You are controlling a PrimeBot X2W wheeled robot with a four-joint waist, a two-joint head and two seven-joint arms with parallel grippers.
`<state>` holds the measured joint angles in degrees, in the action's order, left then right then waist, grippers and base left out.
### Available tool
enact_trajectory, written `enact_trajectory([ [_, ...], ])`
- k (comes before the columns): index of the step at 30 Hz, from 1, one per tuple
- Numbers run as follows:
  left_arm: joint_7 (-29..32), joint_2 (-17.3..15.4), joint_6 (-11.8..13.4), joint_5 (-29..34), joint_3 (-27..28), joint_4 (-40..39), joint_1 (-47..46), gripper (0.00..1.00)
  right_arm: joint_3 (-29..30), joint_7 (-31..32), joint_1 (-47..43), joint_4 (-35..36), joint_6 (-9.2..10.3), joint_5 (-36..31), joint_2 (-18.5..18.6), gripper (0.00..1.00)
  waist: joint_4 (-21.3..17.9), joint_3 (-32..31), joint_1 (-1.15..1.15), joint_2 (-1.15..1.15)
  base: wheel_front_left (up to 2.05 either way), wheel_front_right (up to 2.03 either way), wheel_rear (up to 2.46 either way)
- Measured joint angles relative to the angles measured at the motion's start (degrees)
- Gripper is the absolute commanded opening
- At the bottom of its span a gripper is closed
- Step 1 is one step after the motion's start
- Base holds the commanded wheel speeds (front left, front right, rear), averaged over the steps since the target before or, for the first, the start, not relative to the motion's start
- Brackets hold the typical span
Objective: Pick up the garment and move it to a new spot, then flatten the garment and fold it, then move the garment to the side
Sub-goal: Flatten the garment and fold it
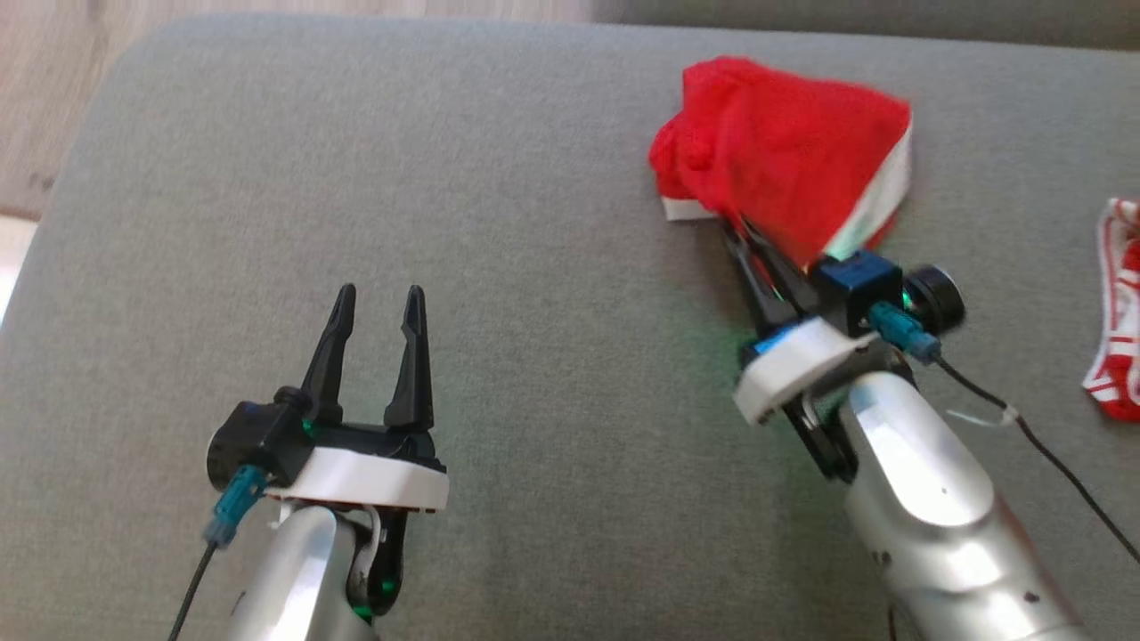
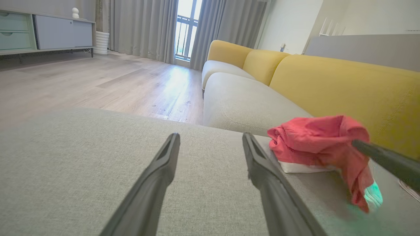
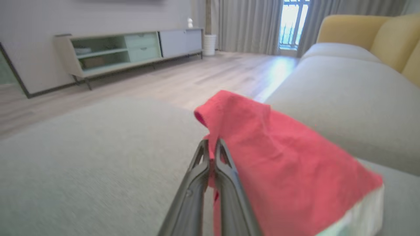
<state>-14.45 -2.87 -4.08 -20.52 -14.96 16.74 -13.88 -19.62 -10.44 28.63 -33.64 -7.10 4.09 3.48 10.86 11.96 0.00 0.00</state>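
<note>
Head view caught a striped cloth at right edge; right wrist view showed my right gripper clamped on the garment; left gripper pointed up-frame, gaping.

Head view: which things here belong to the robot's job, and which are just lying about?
In the job: red garment, pinched by the shut right pincer; open left pincer, holding nothing; grey cushion beneath.
Lying about: striped cloth at the view's right edge.
</note>
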Motion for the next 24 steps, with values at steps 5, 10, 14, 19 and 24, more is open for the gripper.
enact_trajectory([
  [5, 0.0, 0.11, -0.04, 0.01, 0.05, 0.63, 0.42, 1.0, -3.86, -1.51, 3.33, 7.01, 0.0, 4.56, 0.07, 0.0, -1.01, -2.35, 0.0, 0.0, 0.0, 0.0, 0.0],
  [10, 0.0, 0.14, -0.47, -0.03, 0.08, 0.8, 2.31, 1.0, -6.45, -1.67, 7.23, 12.88, 0.0, 8.58, 0.19, 0.0, -0.97, -4.67, 0.0, 0.0, 0.0, 0.0, 0.0],
  [14, 0.0, 0.13, -0.45, -0.16, 0.1, 0.97, 4.21, 1.0, -4.46, -1.25, 11.31, 14.38, 0.0, 11.49, 0.2, 0.0, -0.63, -6.12, -0.01, 0.0, 0.0, 0.0, 0.0],
  [19, 0.0, 0.13, -0.36, -0.18, 0.4, 0.51, 4.86, 1.0, 2.57, 0.1, 12.48, 13.49, 0.0, 10.91, 0.21, 0.0, -0.86, -5.96, -0.01, 0.0, 0.0, 0.0, 0.0],
  [24, 0.0, 0.13, 0.04, -0.18, 0.67, -0.4, 4.79, 1.0, 10.67, 3.08, 6.04, 12.29, 0.0, 8.56, 1.07, 0.0, -2.17, -4.78, 0.0, 0.0, 0.0, 0.0, 0.0],
])
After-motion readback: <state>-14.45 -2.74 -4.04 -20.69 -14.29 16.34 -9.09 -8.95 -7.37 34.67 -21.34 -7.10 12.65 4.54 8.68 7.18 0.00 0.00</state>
